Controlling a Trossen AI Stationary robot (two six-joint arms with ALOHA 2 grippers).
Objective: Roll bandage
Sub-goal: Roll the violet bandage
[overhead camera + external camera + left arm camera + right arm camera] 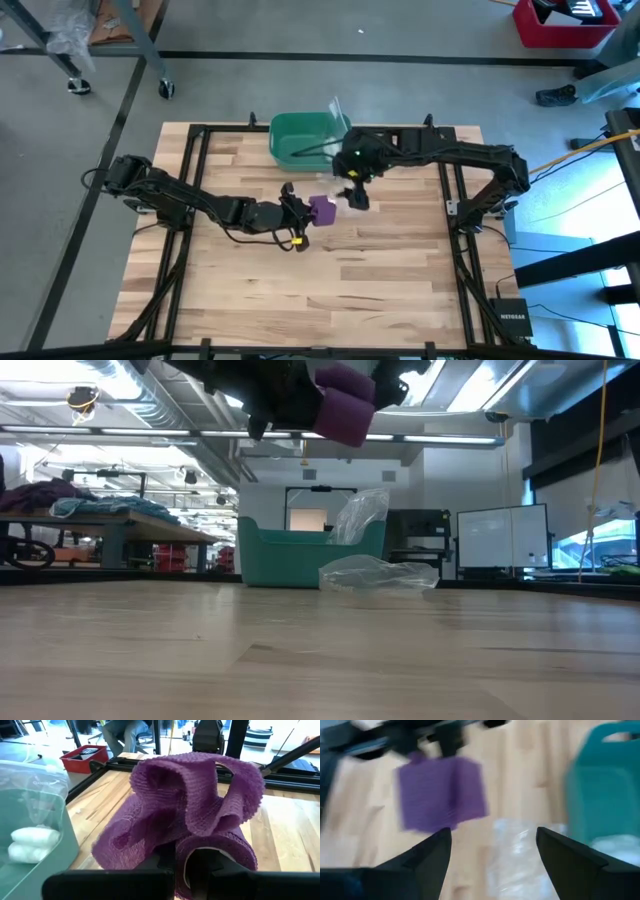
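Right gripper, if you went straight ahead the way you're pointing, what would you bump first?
Probably the purple bandage, held up off the table by the left gripper. The right gripper is open; depth is unclear.

The bandage (441,794) is blurred; both arms (270,390) are cut off — low view.

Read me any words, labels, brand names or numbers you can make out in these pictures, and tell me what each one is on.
"NETGEAR": white lettering on the small black box at the table's near right corner, high view; small, so the reading is likely rather than sure.
White marks on the dark object in the red bin, high view: too small to read.
Faint print on the clear plastic bag, left wrist view: too blurred to read.
The bandage and green bin: no text.
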